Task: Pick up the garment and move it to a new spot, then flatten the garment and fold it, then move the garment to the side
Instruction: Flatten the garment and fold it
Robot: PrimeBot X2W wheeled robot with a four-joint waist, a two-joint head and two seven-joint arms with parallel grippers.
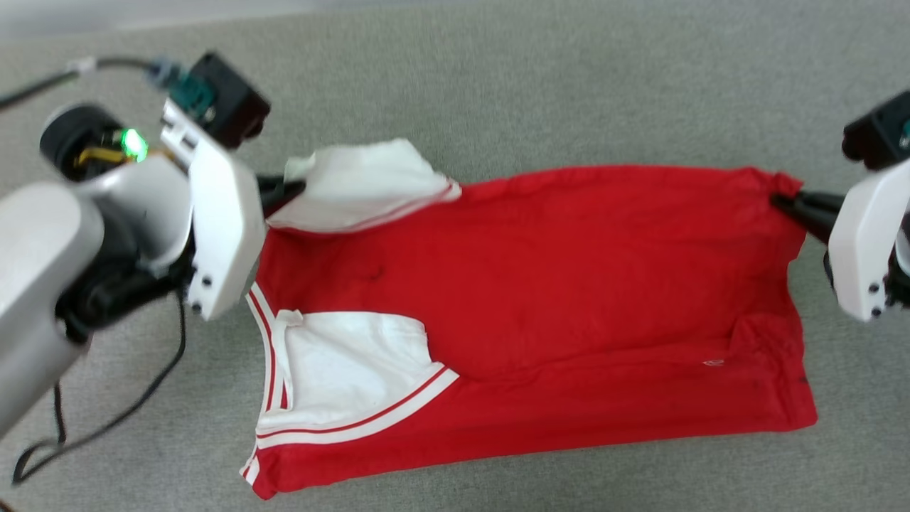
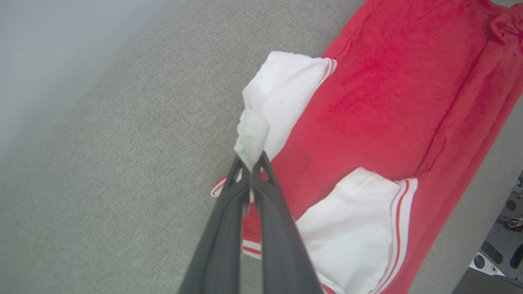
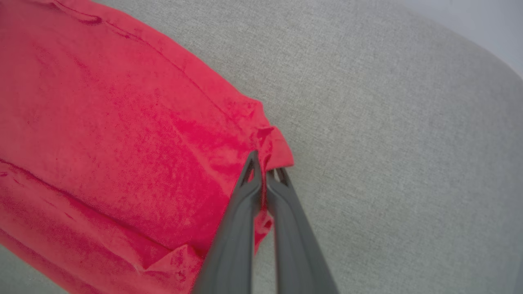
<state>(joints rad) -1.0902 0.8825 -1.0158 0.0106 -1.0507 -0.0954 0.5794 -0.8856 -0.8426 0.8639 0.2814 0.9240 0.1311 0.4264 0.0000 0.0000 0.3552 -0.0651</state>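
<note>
The garment (image 1: 554,284), a red jersey with white sleeves and red-and-white striped trim, lies spread across a grey fabric surface, its sleeves at the left. My left gripper (image 1: 288,190) is shut on the white far sleeve (image 2: 282,98), pinching a fold of it between the fingertips (image 2: 261,163). At the right, my right gripper (image 1: 782,200) is shut on the garment's far hem corner (image 3: 273,143), red cloth bunched between its fingers (image 3: 251,171). The near sleeve (image 1: 355,370) lies flat on the red body.
The grey fabric surface (image 1: 498,85) extends beyond the garment on all sides. A black cable (image 1: 106,419) hangs from my left arm over the near left. Part of the robot's base (image 2: 502,228) shows at the lower right of the left wrist view.
</note>
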